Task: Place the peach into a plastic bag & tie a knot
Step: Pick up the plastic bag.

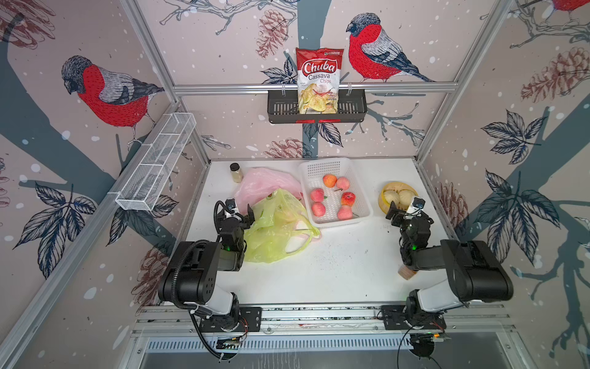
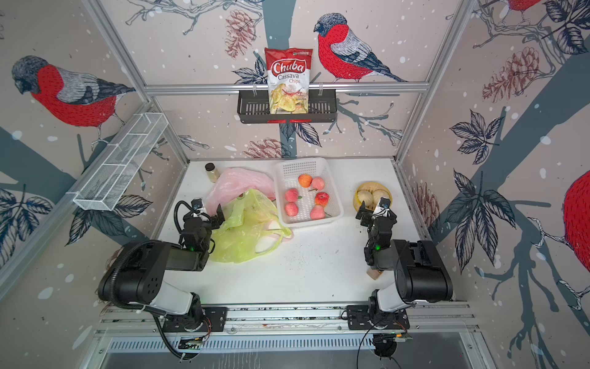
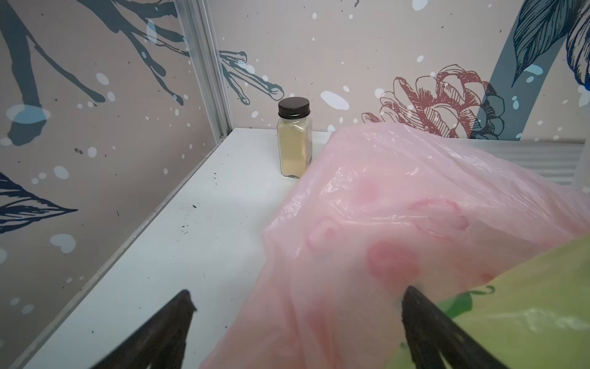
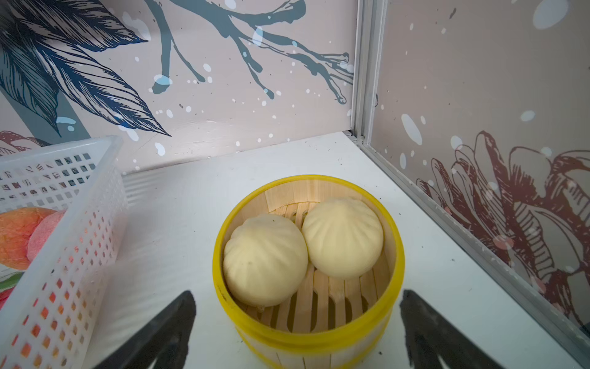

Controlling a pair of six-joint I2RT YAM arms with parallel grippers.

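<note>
While round pink peaches (image 1: 329,180) lie in the white plastic basket (image 1: 319,166), they look light and firm; pinch one round its middle. Beside it, the thin yellow-green plastic bag (image 1: 274,236) looks floppy. Both the left end effector (image 3: 298,294) and the right end effector (image 4: 297,296) gape wide, empty.

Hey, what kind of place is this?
Probably a robot test booth: left arm and right arm bolted to a rail, bird-wallpaper panels in aluminium framing, a staged basket of peaches.
</note>
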